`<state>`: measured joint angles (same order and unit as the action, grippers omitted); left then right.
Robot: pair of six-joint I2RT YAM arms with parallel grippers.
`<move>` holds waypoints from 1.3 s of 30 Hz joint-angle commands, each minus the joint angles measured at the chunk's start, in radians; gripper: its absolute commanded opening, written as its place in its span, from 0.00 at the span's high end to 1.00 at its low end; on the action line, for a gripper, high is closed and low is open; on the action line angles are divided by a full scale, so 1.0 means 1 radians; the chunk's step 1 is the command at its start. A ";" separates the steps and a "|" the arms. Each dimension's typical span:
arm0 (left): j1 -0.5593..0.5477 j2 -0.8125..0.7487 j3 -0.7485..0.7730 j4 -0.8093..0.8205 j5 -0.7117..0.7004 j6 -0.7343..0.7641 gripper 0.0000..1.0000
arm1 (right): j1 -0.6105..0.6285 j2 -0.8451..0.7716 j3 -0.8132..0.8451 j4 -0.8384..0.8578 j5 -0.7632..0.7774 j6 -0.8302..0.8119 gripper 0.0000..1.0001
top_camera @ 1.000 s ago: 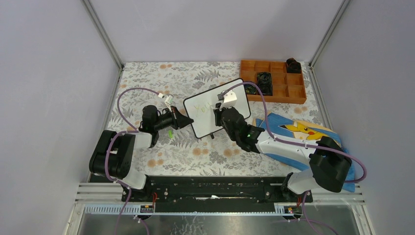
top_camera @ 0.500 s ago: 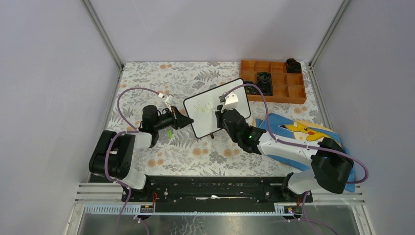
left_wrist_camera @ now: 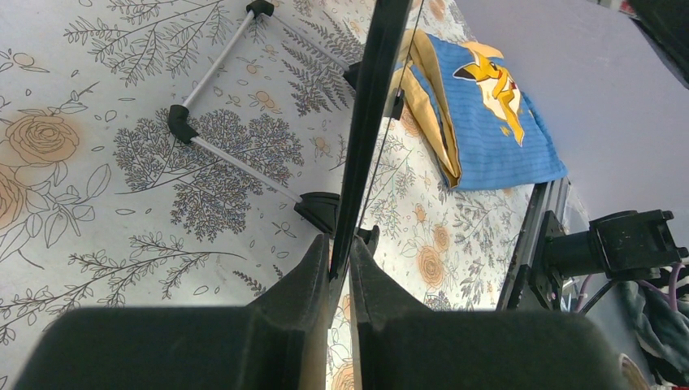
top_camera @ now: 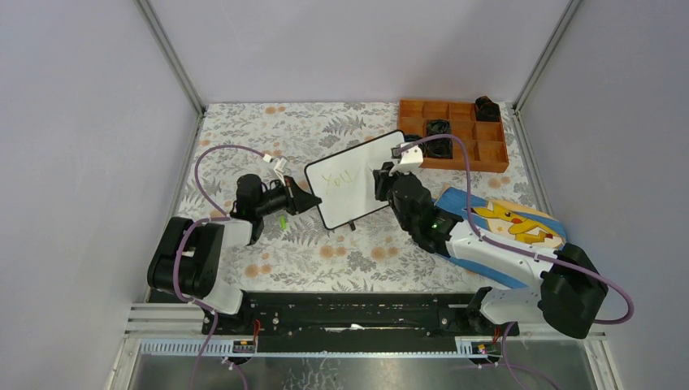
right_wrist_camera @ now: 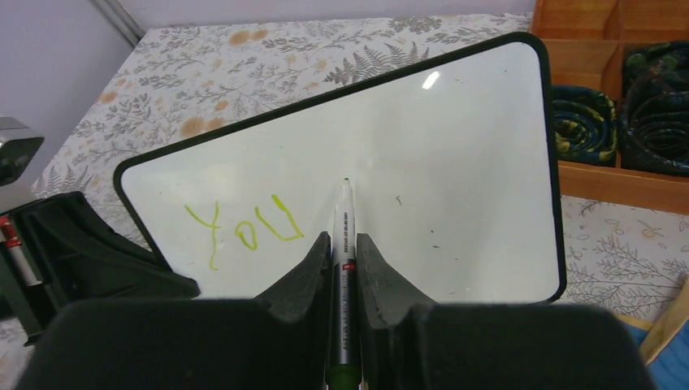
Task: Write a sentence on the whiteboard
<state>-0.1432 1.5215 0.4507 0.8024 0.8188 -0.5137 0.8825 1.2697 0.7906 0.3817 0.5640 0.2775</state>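
Note:
The whiteboard (top_camera: 357,179) stands tilted on the floral table; it also shows in the right wrist view (right_wrist_camera: 455,162) and edge-on in the left wrist view (left_wrist_camera: 370,97). Green writing "You" (right_wrist_camera: 244,227) sits on its left part, faint in the top view (top_camera: 337,180). My left gripper (top_camera: 305,200) is shut on the board's left edge (left_wrist_camera: 339,260). My right gripper (top_camera: 382,180) is shut on a silver marker (right_wrist_camera: 343,268) with a green end; its tip (right_wrist_camera: 347,181) points at the board right of "You". Whether the tip touches is unclear.
A wooden compartment tray (top_camera: 479,154) with black coiled items stands at the back right (right_wrist_camera: 617,106). A blue Pikachu cloth (top_camera: 504,223) lies right of the board under my right arm (left_wrist_camera: 487,114). A green marker cap (top_camera: 282,221) lies by the left gripper.
My right gripper with the marker has moved right across the board, away from "You". The left gripper and the board have stayed put.

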 commanded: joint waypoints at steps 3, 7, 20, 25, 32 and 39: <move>-0.001 0.004 0.012 -0.085 -0.055 0.039 1.00 | -0.036 0.002 -0.022 0.102 -0.003 0.039 1.00; -0.001 0.003 0.014 -0.090 -0.056 0.042 1.00 | -0.037 0.019 -0.012 0.125 -0.030 0.037 1.00; -0.001 0.001 0.016 -0.096 -0.059 0.048 1.00 | -0.038 0.073 0.047 0.101 -0.017 -0.003 1.00; -0.002 -0.001 0.016 -0.096 -0.058 0.048 1.00 | -0.040 0.092 0.060 0.094 -0.007 -0.008 1.00; -0.005 -0.005 0.016 -0.095 -0.059 0.050 1.00 | -0.043 0.123 0.078 0.096 -0.011 -0.019 1.00; -0.006 -0.007 0.016 -0.098 -0.060 0.050 1.00 | -0.043 0.137 0.085 0.087 -0.047 -0.022 1.00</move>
<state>-0.1474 1.5135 0.4606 0.7685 0.8120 -0.4976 0.8497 1.3952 0.8314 0.4454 0.5320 0.2680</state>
